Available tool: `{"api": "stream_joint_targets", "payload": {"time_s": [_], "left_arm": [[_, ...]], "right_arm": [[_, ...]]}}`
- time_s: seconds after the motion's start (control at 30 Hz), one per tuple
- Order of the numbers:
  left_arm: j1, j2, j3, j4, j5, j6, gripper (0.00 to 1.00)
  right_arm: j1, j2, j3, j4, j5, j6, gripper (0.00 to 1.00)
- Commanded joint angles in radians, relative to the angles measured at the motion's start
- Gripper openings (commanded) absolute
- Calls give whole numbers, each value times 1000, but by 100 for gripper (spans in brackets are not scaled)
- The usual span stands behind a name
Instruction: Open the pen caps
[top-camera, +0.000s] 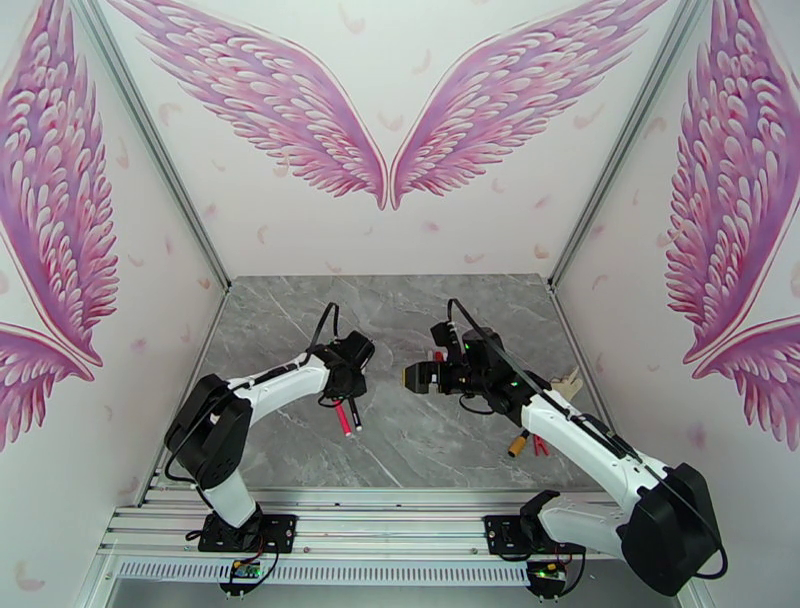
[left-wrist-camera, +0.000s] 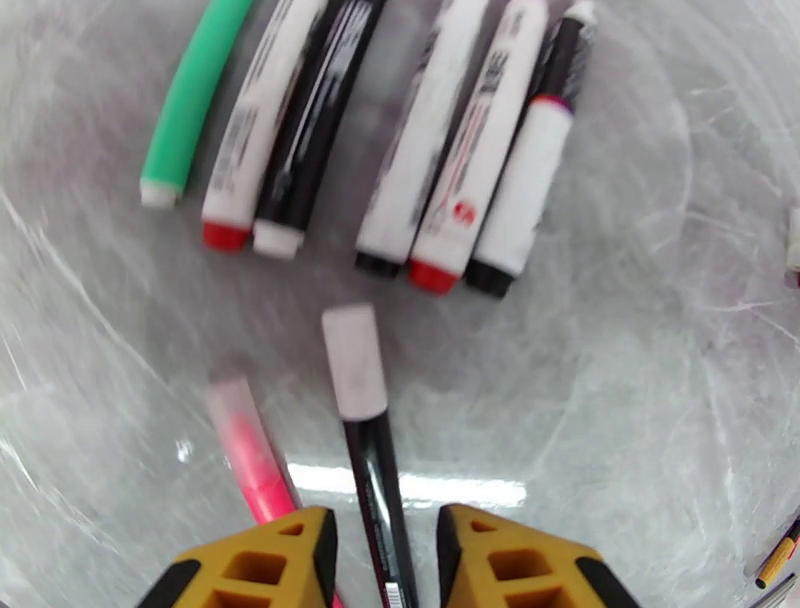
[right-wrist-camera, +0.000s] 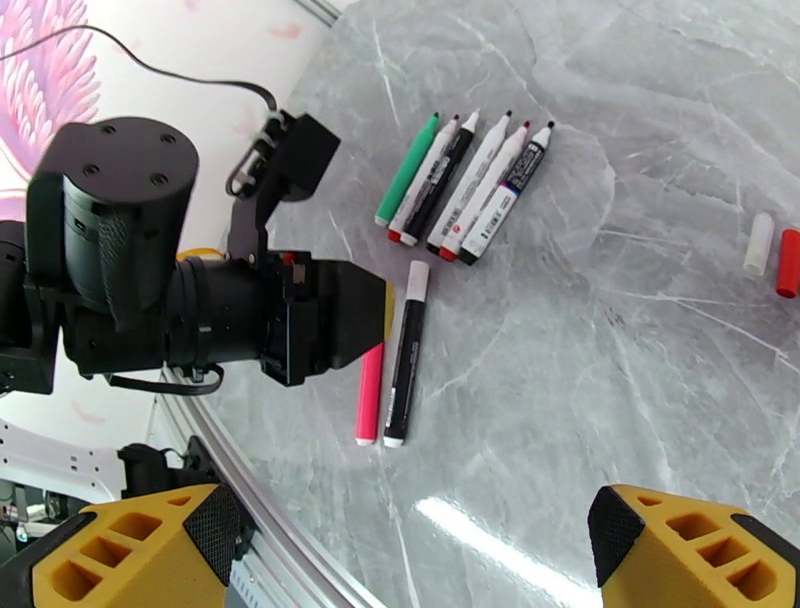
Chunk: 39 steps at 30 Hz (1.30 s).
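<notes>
A black pen (left-wrist-camera: 375, 470) with a white cap (left-wrist-camera: 352, 360) runs between the yellow fingers of my left gripper (left-wrist-camera: 388, 545), which is partly open low over the table. A pink pen (left-wrist-camera: 255, 450) lies just left of it. Beyond them, several pens (left-wrist-camera: 440, 170) lie side by side in a row; in the right wrist view their far ends show bare tips. My right gripper (right-wrist-camera: 420, 560) hangs open and empty above the table, facing the left gripper (top-camera: 347, 398). Two loose pen caps, one white (right-wrist-camera: 759, 243) and one red (right-wrist-camera: 789, 262), lie apart at the right.
A stubby orange-and-black cylinder (top-camera: 517, 445) and a small red item (top-camera: 540, 446) lie by the right arm. The grey marble table (top-camera: 400, 300) is walled in on three sides, with a metal rail along its near edge (top-camera: 380, 520).
</notes>
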Motion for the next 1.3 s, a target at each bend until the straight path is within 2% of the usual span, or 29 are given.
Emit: {"api": "stream_joint_targets", "payload": {"time_s": [0.0,0.13,0.6,0.83,1.27], "left_arm": [[-25,-5,-7,11,20,-105,34],[-27,21,-13,21,36,-122,34],[-33,96,35,-66,-52,-114,34],[-31,131,36,-21,-17,-101,33],[-24,114,-13,25,3,-123,23]], "right_arm": [[12,-35,-2,-29,-18,-28,99],[12,-54,-26,-23,-21,-28,99],[12,-59,-32,-49,-16,-57,99],[11,-45,-16,-68,-6,-63,99],[11,-30,-7,-68,-7,-51,99]]}}
